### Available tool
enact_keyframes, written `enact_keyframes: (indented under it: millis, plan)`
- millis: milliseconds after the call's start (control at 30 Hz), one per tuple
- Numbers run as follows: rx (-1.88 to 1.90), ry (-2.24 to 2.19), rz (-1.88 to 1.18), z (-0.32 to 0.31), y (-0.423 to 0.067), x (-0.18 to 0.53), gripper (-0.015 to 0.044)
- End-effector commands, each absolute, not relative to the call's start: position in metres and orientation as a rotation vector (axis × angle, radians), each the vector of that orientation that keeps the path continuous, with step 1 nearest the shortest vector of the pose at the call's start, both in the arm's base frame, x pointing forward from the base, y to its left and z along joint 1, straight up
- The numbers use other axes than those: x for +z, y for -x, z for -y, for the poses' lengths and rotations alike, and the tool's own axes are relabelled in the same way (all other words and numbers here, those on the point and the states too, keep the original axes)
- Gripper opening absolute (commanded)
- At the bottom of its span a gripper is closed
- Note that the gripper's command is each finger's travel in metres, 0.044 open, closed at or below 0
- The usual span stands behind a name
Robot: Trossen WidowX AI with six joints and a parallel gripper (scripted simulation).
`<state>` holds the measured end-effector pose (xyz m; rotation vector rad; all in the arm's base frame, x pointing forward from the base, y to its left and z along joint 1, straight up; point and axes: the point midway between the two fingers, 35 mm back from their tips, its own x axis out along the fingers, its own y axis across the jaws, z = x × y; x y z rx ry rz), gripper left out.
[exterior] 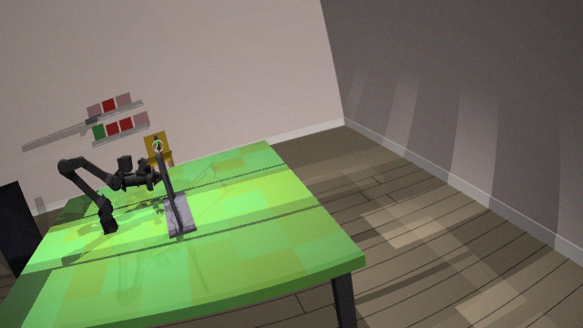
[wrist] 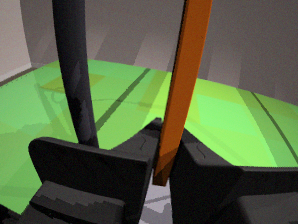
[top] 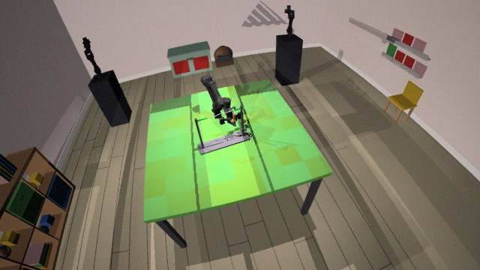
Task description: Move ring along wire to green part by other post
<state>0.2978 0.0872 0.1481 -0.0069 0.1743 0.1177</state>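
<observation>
My gripper (top: 231, 121) (exterior: 154, 179) (wrist: 164, 124) is shut on the lower end of the orange handle (top: 234, 118) (wrist: 185, 63). The handle stands nearly upright, close beside the right post (top: 243, 121) (wrist: 75, 63) of the wire stand. In the exterior view the ring (exterior: 154, 145) sits at the top of the posts with the green wire showing through it. The thin grey wire (top: 219, 115) runs left to a green part (top: 202, 118) by the left post (top: 199, 133). The stand's grey base (top: 217, 144) (exterior: 179, 216) lies on the green table (top: 172, 187) (exterior: 273, 237).
The arm's base stands on the table behind the stand. Around the table on the floor are two dark pedestals (top: 109, 98) (top: 289, 59), a cabinet (top: 189, 60), a shelf unit (top: 26, 210) and a yellow chair (top: 405, 98).
</observation>
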Motion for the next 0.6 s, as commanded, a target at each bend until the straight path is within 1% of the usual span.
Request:
enact_keyframes:
  millis: [0, 433, 567]
  plan:
    - [0.115, 0.003, -0.175, -0.0866, -0.2976, 0.1474, -0.015]
    - [0.115, 0.003, -0.175, -0.0866, -0.2976, 0.1474, -0.015]
    - [0.118, 0.007, -0.174, -0.0872, -0.2978, 0.1481, -0.0045]
